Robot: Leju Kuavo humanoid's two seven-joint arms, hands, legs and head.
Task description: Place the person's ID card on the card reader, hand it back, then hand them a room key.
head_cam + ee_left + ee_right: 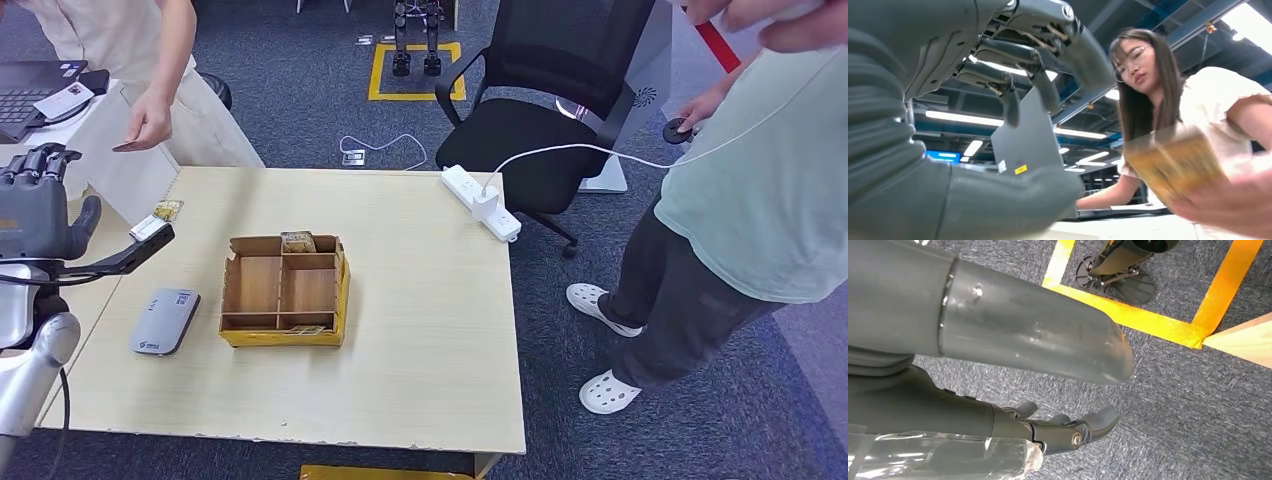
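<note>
Left hand (40, 205) is open and empty. In the left wrist view the fingertips are curving over an empty gap and the thick thumb is sitting under it. The hand is hanging in the air, up off the table (420, 330), behind the card reader (165, 321) and a little to its left. The arm is bending up and the thumb is pointing out toward the person.

The person's hand (150, 122) is reaching in from well behind the card reader, close to the open left hand but not touching it. In the left wrist view a person's hand is holding a blurry yellow card (1173, 167).

Nothing is lying on the card reader right now. I cannot tell if the yellow card is the ID card or a room key. I am guessing the robot is in the middle of a hand-over, so the job is part way along and not finished. More cards (298, 242) are waiting in the box (285, 338), which is sitting just right of the card reader.

Right hand (1063, 432) is hanging down over the blue-grey carpet with loose fingers. It is holding nothing.
</note>
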